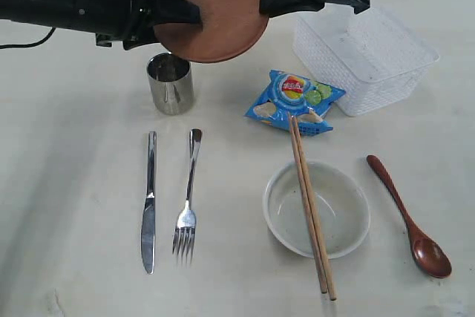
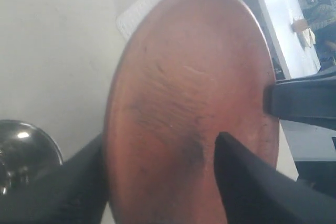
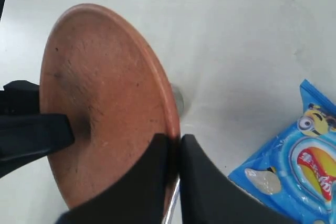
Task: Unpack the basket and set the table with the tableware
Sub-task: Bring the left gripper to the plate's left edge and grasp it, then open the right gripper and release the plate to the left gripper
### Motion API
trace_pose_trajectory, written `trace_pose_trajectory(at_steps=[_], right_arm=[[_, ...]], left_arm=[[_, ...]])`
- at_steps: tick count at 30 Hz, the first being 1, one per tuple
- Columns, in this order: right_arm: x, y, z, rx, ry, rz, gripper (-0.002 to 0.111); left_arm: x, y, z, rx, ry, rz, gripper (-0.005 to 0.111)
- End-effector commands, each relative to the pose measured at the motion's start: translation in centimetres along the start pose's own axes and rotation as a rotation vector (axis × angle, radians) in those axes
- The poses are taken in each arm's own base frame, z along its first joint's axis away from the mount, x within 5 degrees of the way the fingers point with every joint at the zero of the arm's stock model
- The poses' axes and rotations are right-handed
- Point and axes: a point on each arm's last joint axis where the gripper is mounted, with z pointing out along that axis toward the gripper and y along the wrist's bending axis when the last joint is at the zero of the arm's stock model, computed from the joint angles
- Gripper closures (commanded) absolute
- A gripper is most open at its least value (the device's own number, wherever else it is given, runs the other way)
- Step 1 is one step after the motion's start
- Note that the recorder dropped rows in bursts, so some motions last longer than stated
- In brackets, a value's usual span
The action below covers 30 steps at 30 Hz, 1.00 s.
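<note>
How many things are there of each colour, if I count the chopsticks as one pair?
Steel: 3, cup, knife, fork
White: 2, bowl, basket
Reddish-brown: 2, plate, spoon
Blue: 1, snack bag
Pale wood: 1, chopsticks
Total: 9

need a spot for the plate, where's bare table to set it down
Widest bare table, in the exterior view, lies left of the knife. A narrower strip runs between fork and bowl. Crowded around the cup, snack bag, chopsticks and basket.
</note>
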Motion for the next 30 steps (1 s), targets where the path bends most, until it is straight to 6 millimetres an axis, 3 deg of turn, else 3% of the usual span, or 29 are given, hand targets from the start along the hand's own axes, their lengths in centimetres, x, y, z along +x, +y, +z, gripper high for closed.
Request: trace_pose_trajectory(at_steps=[1,2,3,9,14,17,30], right_arm=[[-0.16,-0.23,0.05,0.001,-0.006,-0.005,0.109],[-0.15,-0.27,0.11,0.002,-0.004,-0.004,0.109],[-0.15,-0.31,0.18,0.002,-0.002,-0.003,0.109],[-0.31,-0.43,0.32,0.008,-0.018,-0.003,0.106],[-0.35,-0.43,0.32,0.009,-0.022,-0.008,0.056],[-0.36,-0.48,0.32,0.014,-0.023,-0.013,0.036],[-0.33,-0.74,0.18,0.051,-0.021,-0.040,0.033]], left_arm=[[0.12,-0.32,0.08,0.018,-0.003,-0.015,0.083],[0.12,-0.32,0.08,0.018,-0.003,-0.015,0.091],[0.12,-0.32,0.08,0.018,-0.003,-0.015,0.107],[0.15,-0.41,0.08,0.029,0.001,-0.016,0.107],[0.18,-0.46,0.08,0.034,0.003,-0.022,0.107],[0.21,-0.46,0.08,0.034,0.007,-0.022,0.107],[0.30,-0.17,0.28,0.031,0.013,-0.029,0.107]])
